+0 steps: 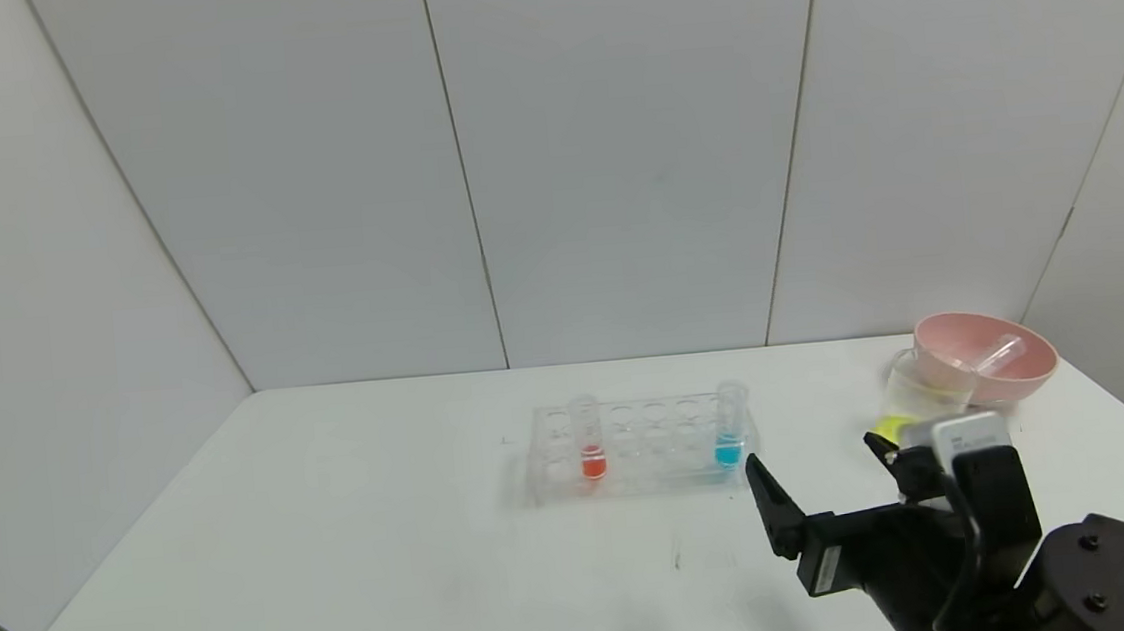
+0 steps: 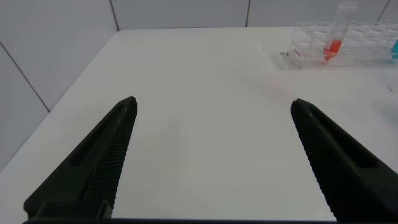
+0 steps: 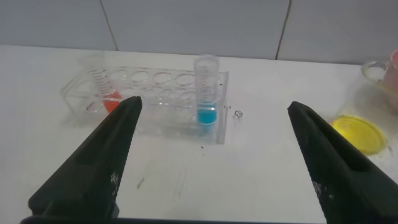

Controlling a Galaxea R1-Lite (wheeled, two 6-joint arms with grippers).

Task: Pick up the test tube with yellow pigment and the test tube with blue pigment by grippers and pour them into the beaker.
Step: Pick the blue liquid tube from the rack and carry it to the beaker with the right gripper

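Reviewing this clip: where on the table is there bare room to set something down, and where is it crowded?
Bare: the table's left half, from its left edge to the tube rack, and the strip in front of the rack. Crowded: the right rear corner, where the beaker and the pink bowl sit close together.

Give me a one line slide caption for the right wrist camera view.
Open right end effector faces the blue pigment test tube standing in the clear rack, yellow liquid already in the beaker.
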